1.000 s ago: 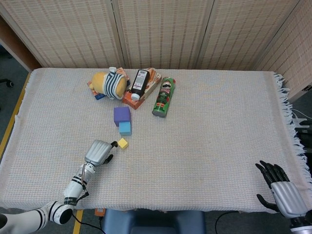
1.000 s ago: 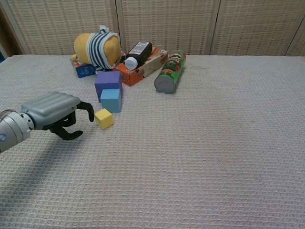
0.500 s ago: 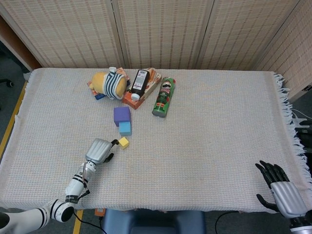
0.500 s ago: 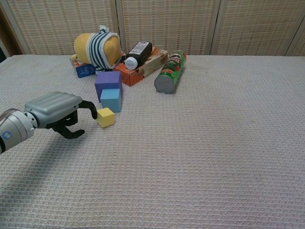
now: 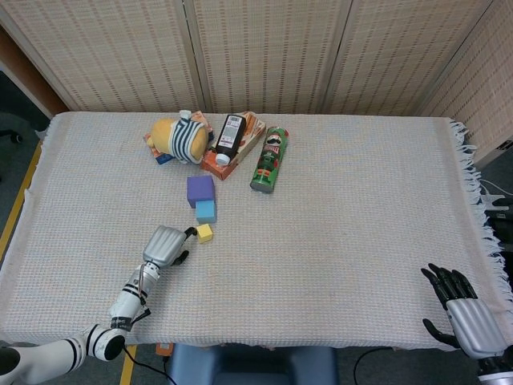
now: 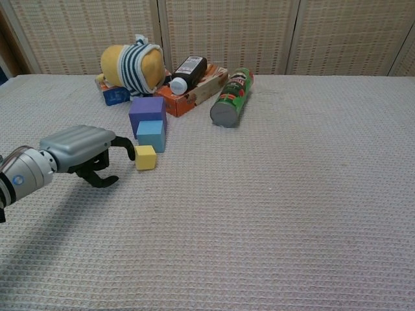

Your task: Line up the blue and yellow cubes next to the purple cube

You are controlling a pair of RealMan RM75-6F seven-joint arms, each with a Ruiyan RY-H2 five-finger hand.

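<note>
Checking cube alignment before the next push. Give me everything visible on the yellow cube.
The yellow cube is the smallest of the three: plain matte yellow, looks like foam or painted wood, no markings. It sits flat on the woven cloth, turned slightly off square to the row. It lies just in front of the blue cube, a little toward the left hand, with a small gap between the two cubes. A dark fingertip of that hand sits against or right beside its left face; contact cannot be confirmed.
</note>
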